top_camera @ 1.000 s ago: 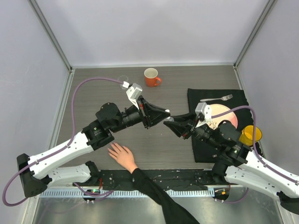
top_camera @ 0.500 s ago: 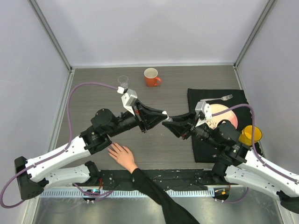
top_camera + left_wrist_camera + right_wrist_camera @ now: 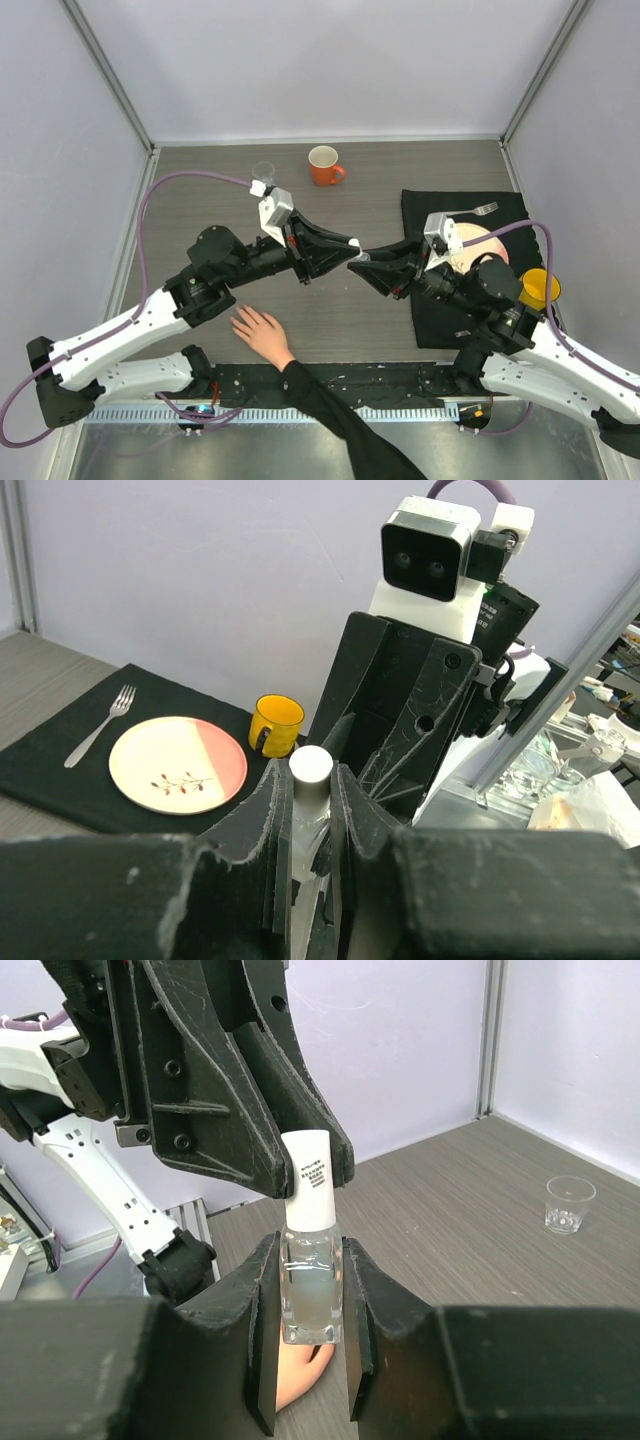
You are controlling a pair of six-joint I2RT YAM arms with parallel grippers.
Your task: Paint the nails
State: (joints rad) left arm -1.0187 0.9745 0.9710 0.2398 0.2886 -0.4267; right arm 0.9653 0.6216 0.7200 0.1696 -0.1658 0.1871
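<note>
- Black left tool (image 3: 310,780) comes at the bottle (image 3: 309,1260) from its left and is pinched narrow on the white cap (image 3: 311,768). The left arm (image 3: 140,320) stretches long and high over the worktop (image 3: 200,190).
- Below and to the left of the bottle, well apart from it, the hand (image 3: 262,334) lies flat with fingers spread. The nails (image 3: 238,320) are too small to show whether any polish is on them.
- The step in hand looks like opening the bottle, which hangs in the air between the two tools. Painting has not begun.
- On the bottle's right, the right tool (image 3: 310,1290) is closed on the clear glass body. The right arm (image 3: 550,370) is bent at the elbow and reaches in toward the bottle.
- The next move probably calls for the left tool to twist the cap and draw it straight off while the right tool holds the glass firm. The cap would then be carried down-left of the bottle to the nails.
</note>
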